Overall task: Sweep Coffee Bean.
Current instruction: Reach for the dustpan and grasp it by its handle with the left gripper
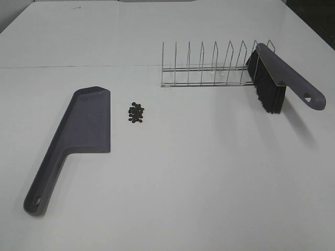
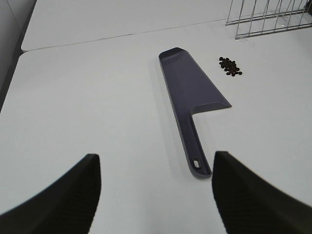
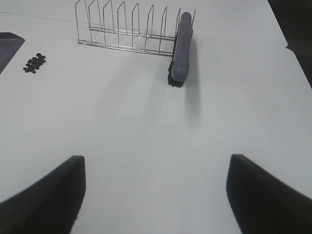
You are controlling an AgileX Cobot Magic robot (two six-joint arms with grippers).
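A small pile of dark coffee beans (image 1: 136,112) lies on the white table, just right of the grey dustpan (image 1: 78,137). The beans also show in the left wrist view (image 2: 230,67) and the right wrist view (image 3: 34,63). A grey brush (image 1: 277,78) with black bristles leans in the right end of a wire rack (image 1: 209,67). My left gripper (image 2: 156,195) is open and empty, short of the dustpan's handle end (image 2: 197,168). My right gripper (image 3: 156,195) is open and empty, well short of the brush (image 3: 180,46). Neither gripper shows in the exterior high view.
The wire rack (image 3: 126,29) stands at the back right of the white table (image 1: 199,178). A seam (image 1: 78,66) crosses the table behind the dustpan. The table's right edge (image 3: 292,48) borders dark floor.
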